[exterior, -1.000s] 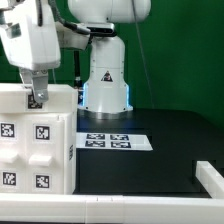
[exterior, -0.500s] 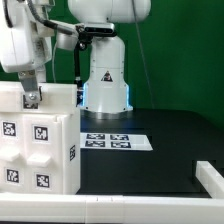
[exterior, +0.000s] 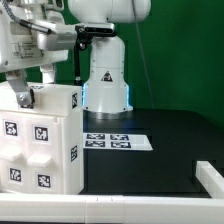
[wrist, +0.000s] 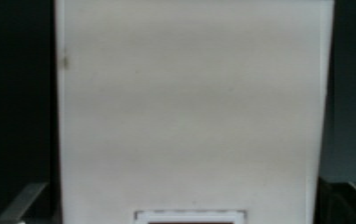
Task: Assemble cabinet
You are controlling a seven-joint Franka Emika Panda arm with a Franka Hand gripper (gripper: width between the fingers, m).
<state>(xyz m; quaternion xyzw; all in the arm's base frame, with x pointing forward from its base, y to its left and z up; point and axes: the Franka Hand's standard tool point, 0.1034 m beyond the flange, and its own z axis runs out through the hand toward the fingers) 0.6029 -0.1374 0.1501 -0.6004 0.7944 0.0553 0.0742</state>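
Cabinet [exterior: 38, 145] sits nearest, at the exterior view's left front of the black table [exterior: 170, 150], white with tags on its front and side. My pincer [exterior: 32, 88] hangs right over its top, fingers [exterior: 22, 98] part open, gripping it; wrist view shows just the plain white top face [wrist: 189, 110]. Marker board [exterior: 115, 141] lies flat behind it. Arm base [exterior: 105, 85] stands at the back.
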